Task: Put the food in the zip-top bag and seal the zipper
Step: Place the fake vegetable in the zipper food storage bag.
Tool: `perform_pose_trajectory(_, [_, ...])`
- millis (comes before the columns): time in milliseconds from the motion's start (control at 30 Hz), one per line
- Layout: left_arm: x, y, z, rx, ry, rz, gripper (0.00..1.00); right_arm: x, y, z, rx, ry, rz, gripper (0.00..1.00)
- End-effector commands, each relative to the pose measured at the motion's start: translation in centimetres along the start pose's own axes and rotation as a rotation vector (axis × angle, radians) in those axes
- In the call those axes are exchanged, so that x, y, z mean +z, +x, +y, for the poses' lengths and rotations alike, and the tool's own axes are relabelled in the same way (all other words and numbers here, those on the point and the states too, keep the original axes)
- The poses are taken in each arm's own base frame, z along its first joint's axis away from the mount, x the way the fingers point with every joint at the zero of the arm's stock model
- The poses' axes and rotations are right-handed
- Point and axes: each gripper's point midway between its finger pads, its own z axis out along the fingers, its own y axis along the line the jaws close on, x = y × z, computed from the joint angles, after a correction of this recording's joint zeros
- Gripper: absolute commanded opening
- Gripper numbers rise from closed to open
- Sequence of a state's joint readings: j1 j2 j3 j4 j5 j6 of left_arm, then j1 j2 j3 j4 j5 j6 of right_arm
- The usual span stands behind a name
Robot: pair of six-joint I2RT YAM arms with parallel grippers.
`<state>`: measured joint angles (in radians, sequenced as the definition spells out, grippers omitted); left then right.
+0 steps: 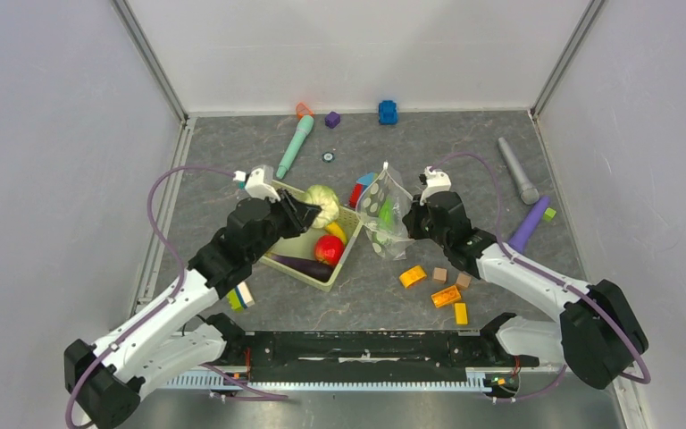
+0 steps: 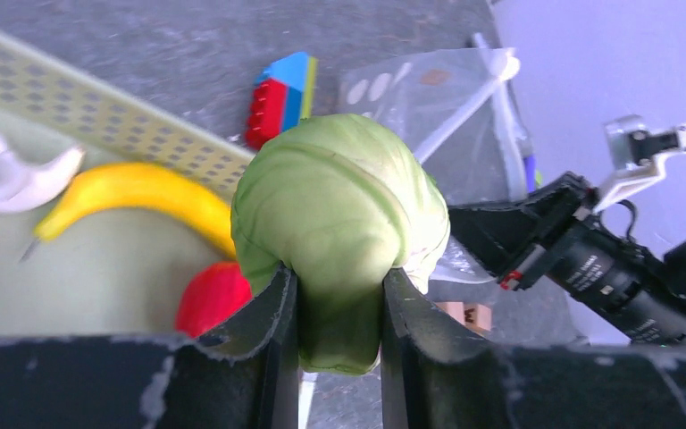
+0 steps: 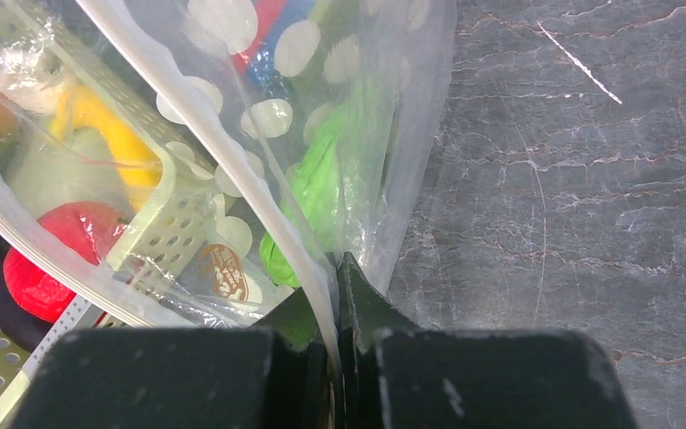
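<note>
Left end effector (image 2: pixel 338 279) clamps the cabbage (image 2: pixel 330 197) — right end effector (image 3: pixel 340 284) pinches the zip-top bag (image 3: pixel 232 165), green food (image 3: pixel 322 192) inside blurred.

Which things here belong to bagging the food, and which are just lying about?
Job: cabbage in the left pincer; dotted bag pinched by the right pincer; tomato; eggplant; yellow banana.
Lying about: teal stick; orange blocks; blue toy; grey cylinder.
</note>
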<state>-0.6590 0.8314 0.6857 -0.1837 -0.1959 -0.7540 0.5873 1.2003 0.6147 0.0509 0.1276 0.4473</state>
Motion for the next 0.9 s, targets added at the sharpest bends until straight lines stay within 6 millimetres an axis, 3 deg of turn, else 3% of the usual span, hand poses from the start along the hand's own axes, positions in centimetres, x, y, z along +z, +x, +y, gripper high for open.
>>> perform_pose_trajectory(0, [0.4, -3.0, -7.4, 0.053, 0.246, -0.041, 0.02, -0.7, -1.5, 1.0, 0.008, -0.041, -0.048, 0.06])
perform_pose_trajectory(167, [1.6, -2.1, -12.6, 0.139, 0.328, -0.038, 0.02, -1.4, -2.2, 1.1, 0.020, -0.038, -0.058, 0.06])
perform_pose_trajectory(300, [3.4, -0.5, -14.3, 0.195, 0.287, -0.029, 0.03, -2.1, -3.3, 1.3, 0.035, -0.039, -0.079, 0.07])
perform_pose_trajectory(667, [8.4, 2.5, -14.6, 0.220, 0.162, -0.035, 0.03, -3.5, -5.2, 2.2, 0.069, -0.063, -0.112, 0.08])
perform_pose_trajectory(867, [9.8, 3.8, -14.8, 0.217, 0.151, -0.014, 0.02, -4.3, -6.9, 2.5, 0.081, -0.072, -0.169, 0.08])
